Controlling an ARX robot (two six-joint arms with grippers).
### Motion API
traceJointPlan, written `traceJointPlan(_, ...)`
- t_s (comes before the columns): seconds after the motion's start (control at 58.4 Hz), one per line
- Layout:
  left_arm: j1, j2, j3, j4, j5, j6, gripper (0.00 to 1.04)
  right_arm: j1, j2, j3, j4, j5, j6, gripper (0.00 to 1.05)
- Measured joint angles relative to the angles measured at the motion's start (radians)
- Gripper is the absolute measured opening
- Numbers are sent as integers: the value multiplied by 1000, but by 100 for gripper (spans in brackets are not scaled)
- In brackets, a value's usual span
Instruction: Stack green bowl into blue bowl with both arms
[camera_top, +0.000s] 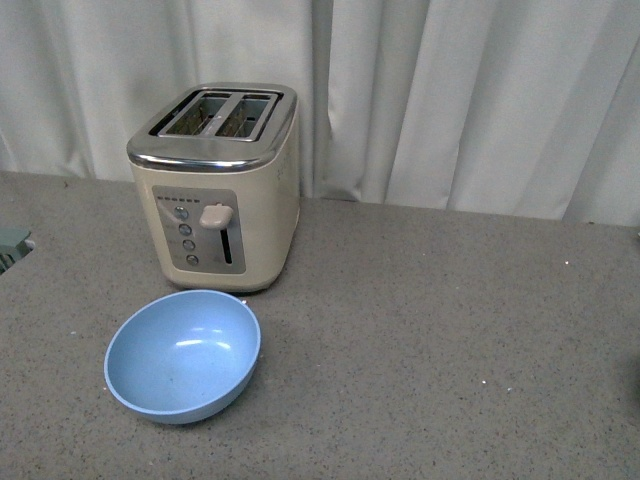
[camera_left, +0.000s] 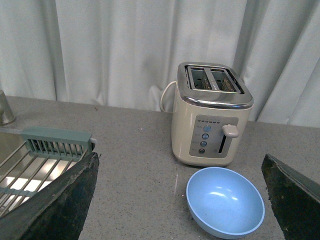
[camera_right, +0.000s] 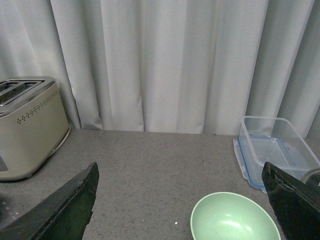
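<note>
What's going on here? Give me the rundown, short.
Nothing is held at this moment. The blue bowl sits empty on the counter, just in front of the toaster, and the left gripper is open with that bowl in its view. The green bowl sits empty near a clear container, in view of the open right gripper. The stacking is not yet done.

Kitchen-style set: a cream two-slot toaster (camera_top: 215, 190) stands on a speckled grey countertop (camera_top: 420, 330), near a sink (camera_left: 10, 142) fitted with a wire rack (camera_left: 30, 172). A clear plastic food container (camera_right: 272, 150) and two plastic bowls, the blue bowl (camera_top: 183, 355) and the green bowl (camera_right: 234, 220), share the counter. A pleated white curtain (camera_top: 450, 90) closes off the back, more staged backdrop than lived-in home.
</note>
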Motion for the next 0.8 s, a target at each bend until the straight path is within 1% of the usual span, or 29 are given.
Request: traceJointPlan(0.804,0,0,0,0,0,0,98,0,0,0,0,0,0,96)
